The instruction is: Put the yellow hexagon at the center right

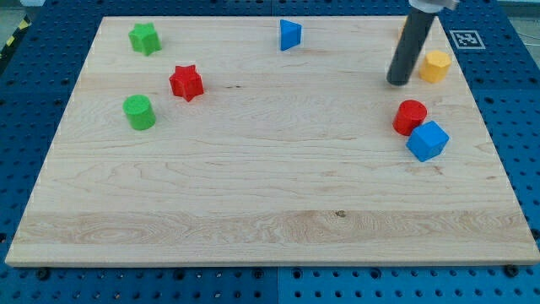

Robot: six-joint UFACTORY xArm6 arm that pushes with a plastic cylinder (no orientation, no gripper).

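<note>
my tip (398,82) resting on the wooden board (270,211) near the view's upper right, just left of the yellow hexagon (435,65), a small gap between. no fingers on this rod, so nothing held. below: red cylinder (410,116) touching blue cube (428,140). blue triangle (290,35) at top centre. green star (145,38), red star (186,82), green cylinder (139,112) at left. square black-and-white marker tag (465,39) off the board's top right corner; no readable writing.

blue pegboard (34,101) under wooden board (253,194)
</note>
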